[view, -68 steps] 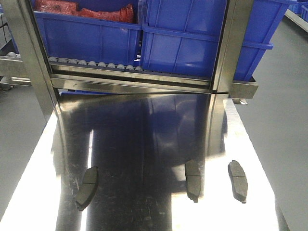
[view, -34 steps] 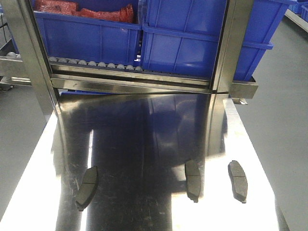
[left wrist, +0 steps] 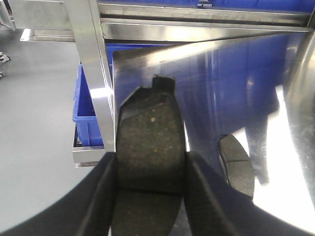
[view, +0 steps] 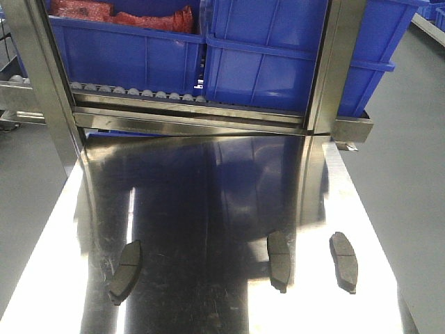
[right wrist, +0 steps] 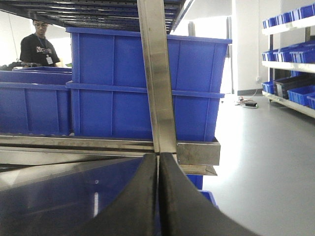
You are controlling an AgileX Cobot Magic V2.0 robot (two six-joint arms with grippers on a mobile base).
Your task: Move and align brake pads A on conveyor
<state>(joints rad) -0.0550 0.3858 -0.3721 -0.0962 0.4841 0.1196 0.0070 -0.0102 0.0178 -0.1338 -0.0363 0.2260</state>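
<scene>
Left gripper (left wrist: 150, 169) grasps a brake pad (left wrist: 149, 128); right gripper (right wrist: 158, 196) clenched, empty. Edge grip may slip, striking 4-o'clock pad (left wrist: 237, 164).

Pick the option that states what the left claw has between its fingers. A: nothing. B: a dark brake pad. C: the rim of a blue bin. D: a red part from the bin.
B: the left wrist view shows a dark brake pad clamped between the two black fingers of the left claw.
</scene>
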